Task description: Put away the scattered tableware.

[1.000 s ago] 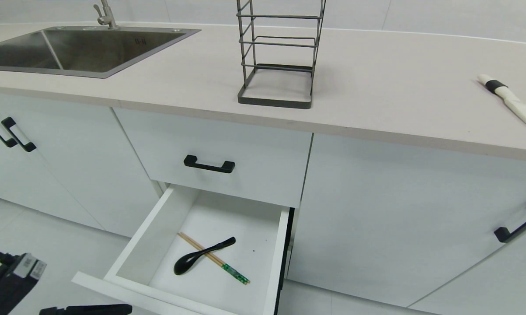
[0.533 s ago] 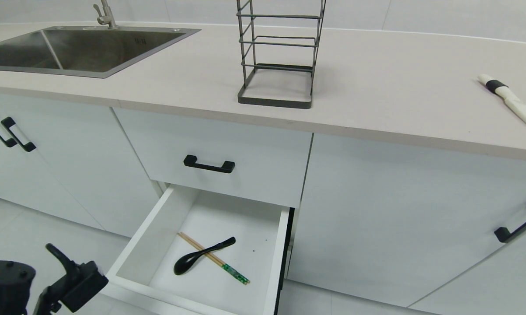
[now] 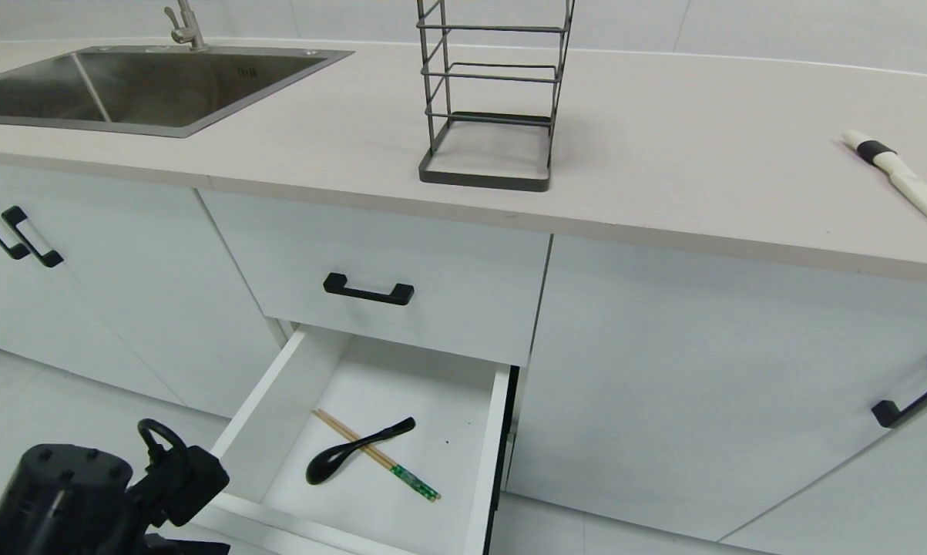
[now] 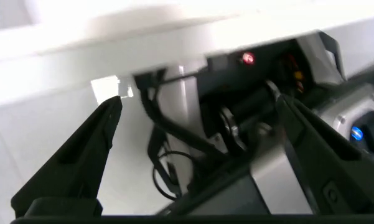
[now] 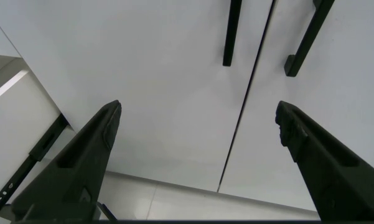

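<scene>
Black spoon lies on the floor of the open lower drawer, crossed over a pair of chopsticks, the two touching. One pale utensil with a dark band lies out on the counter, far right, well apart from the wire rack and the sink. Left arm sits low, just beside the drawer's front left corner. Left gripper: jaws apart, nothing between them; a pale edge crosses ahead of it, and I cannot tell whether that is the drawer front. Right gripper: jaws apart and empty, facing closed cabinet doors with black handles. Judgement: the spoon and chopsticks look stowed, so the step in hand is likely either shutting the drawer or fetching the utensil on the counter. Shutting would call for the left gripper to meet the drawer front squarely and push straight in; fetching would call for a long reach up and right.
</scene>
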Robot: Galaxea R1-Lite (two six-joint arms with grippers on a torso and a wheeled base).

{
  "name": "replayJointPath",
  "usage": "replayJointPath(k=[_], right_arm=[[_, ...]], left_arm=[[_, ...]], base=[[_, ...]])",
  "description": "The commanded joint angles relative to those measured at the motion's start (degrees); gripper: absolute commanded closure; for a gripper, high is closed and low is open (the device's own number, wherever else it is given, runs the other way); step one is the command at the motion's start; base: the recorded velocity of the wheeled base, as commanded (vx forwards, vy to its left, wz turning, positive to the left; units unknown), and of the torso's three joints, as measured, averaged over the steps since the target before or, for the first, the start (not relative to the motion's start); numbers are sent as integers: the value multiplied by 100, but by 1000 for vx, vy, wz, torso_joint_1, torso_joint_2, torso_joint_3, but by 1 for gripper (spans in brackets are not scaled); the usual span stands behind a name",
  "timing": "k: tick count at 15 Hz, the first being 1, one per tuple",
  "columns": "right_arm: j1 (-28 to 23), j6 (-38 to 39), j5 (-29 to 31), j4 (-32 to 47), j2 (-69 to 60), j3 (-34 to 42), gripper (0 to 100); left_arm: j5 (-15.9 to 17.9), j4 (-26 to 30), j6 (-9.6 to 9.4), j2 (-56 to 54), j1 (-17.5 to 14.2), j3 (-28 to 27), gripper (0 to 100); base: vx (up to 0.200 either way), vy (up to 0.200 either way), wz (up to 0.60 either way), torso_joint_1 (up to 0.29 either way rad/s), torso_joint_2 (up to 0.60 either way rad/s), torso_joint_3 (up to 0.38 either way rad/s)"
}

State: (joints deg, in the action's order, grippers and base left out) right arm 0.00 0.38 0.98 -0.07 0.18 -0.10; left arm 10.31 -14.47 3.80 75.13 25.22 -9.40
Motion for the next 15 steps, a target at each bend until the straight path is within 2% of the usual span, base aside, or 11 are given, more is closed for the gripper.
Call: replayJointPath(k=[1, 4, 8, 12, 15], right_arm=[[0, -3, -1, -1, 8, 1, 0], [0, -3, -1, -1, 8, 1, 0], [0, -3, -1, -1, 8, 1, 0], [0, -3, -1, -1, 8, 1, 0], [0, -3, -1, -1, 8, 1, 0]], left_arm=[[-3, -73, -2, 204, -9, -18, 0], [-3, -117, -2, 283, -9, -18, 0], [-82, -662, -2, 661, -9, -18, 0], [-144, -1849, 6, 1329, 35, 87, 0], [-161, -3018, -2, 1918, 0, 131, 0]], base=[[0, 0, 0, 0, 0, 0], [0, 0, 0, 0, 0, 0], [0, 0, 0, 0, 0, 0], [0, 0, 0, 0, 0, 0], [0, 0, 0, 0, 0, 0]])
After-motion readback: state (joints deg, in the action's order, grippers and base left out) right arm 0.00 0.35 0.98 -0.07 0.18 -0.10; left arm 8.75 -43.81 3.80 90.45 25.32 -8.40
